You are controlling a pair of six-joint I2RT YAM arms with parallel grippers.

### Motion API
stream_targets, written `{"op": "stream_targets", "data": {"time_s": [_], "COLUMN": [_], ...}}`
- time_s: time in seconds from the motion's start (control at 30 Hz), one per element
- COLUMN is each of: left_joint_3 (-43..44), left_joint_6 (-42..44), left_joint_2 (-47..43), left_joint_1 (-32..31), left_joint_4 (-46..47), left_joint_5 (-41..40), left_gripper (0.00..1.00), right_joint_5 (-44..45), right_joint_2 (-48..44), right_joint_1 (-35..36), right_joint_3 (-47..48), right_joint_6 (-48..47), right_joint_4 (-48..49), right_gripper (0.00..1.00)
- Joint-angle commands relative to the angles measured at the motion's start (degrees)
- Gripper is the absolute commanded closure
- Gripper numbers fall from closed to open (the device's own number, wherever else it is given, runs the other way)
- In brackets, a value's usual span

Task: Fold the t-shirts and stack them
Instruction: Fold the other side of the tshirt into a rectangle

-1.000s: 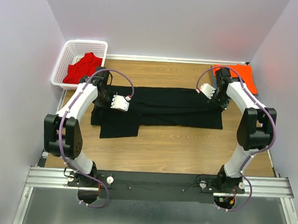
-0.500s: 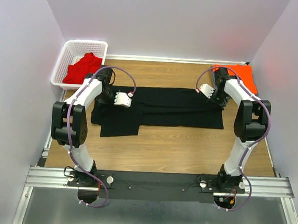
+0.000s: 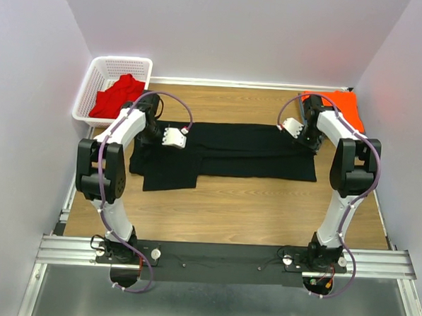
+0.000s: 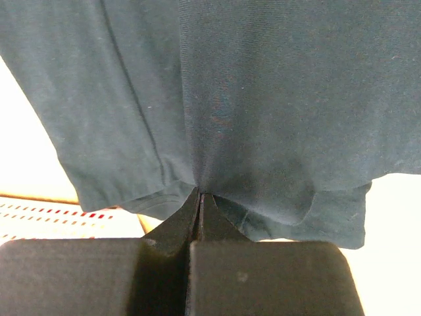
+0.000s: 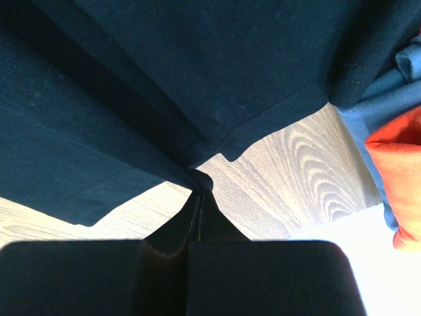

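Your left gripper (image 4: 199,194) and right gripper (image 5: 200,191) are each clamped on a thin pinch of the black shirt (image 3: 226,148), spread across the middle of the table (image 3: 265,210). Pull unevenly and one hem may slip free, dropping that end and skewing the fold.

A lab test booth: plain white walls (image 3: 239,32) enclose a wooden table (image 3: 251,202).
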Motion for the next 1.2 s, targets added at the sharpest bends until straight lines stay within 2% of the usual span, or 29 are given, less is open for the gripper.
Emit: {"op": "stream_targets", "data": {"time_s": [0.0, 0.2, 0.23, 0.27, 0.3, 0.33, 0.37, 0.43, 0.5, 0.53, 0.63, 0.67, 0.73, 0.77, 0.9, 1.17], "left_joint_3": [2.2, 3.2, 3.3, 3.6, 4.1, 4.9, 7.2, 9.9, 12.2, 12.2, 8.4, 6.8, 1.6, -1.4, -6.3, -9.2], "left_joint_6": [-0.4, -1.6, -3.3, -4.0, -4.7, -6.4, -7.3, -9.7, -10.9, -11.5, -14.4, -15.3, -18.4, -19.4, -25.7, -28.8], "left_joint_2": [1.4, 3.2, 3.7, 3.7, 3.7, 3.4, 3.1, 2.0, 0.9, -0.5, -4.4, -5.3, -7.5, -8.1, -9.3, -7.7], "left_joint_1": [0.6, 0.6, 0.6, 0.8, 1.4, 2.0, 2.7, 5.4, 8.0, 10.1, 14.4, 15.1, 16.3, 17.2, 19.1, 21.5], "left_joint_4": [0.6, 1.9, 2.9, 3.1, 3.0, 2.3, 1.4, -2.6, -5.7, -8.1, -9.1, -8.9, -7.1, -6.4, -1.5, 0.8], "left_joint_5": [-0.3, -0.3, -0.4, -0.7, -0.6, 0.4, 1.5, 5.3, 8.2, 11.0, 15.4, 16.0, 17.5, 17.9, 18.3, 20.6], "left_gripper": [1.00, 1.00, 0.96, 0.79, 0.73, 0.63, 0.55, 0.47, 0.46, 0.46, 0.45, 0.42, 0.41, 0.36, 0.34, 0.34], "right_joint_5": [1.8, 1.7, 1.7, 1.6, 1.5, 0.6, -0.3, -3.4, -6.4, -8.5, -16.3, -18.2, -23.3, -25.2, -26.5, -24.1], "right_joint_2": [1.2, 1.6, 1.8, 1.9, 1.7, 0.6, -0.2, -2.5, -3.8, -4.4, -5.7, -5.9, -7.0, -7.4, -7.5, -4.4], "right_joint_1": [-0.5, -0.4, -0.5, -0.4, -0.5, -0.7, -0.9, -1.7, -2.0, -4.4, -8.4, -9.3, -11.2, -11.5, -12.3, -13.8], "right_joint_3": [1.1, 1.9, 2.9, 3.6, 4.5, 4.8, 5.2, 6.5, 7.5, 7.9, 8.4, 7.8, 4.6, 2.0, -3.4, -7.7], "right_joint_6": [-1.2, -0.1, 0.6, 1.5, 3.1, 4.3, 6.7, 9.0, 12.9, 14.2, 19.3, 20.4, 22.7, 24.3, 29.1, 34.3], "right_joint_4": [1.2, 1.4, 1.4, 1.3, 1.4, 1.3, 0.7, -1.3, -5.9, -7.5, -13.6, -14.8, -16.4, -15.8, -12.5, -6.1], "right_gripper": [1.00, 0.99, 0.91, 0.84, 0.76, 0.64, 0.59, 0.51, 0.49, 0.47, 0.47, 0.47, 0.47, 0.47, 0.48, 0.48]}}
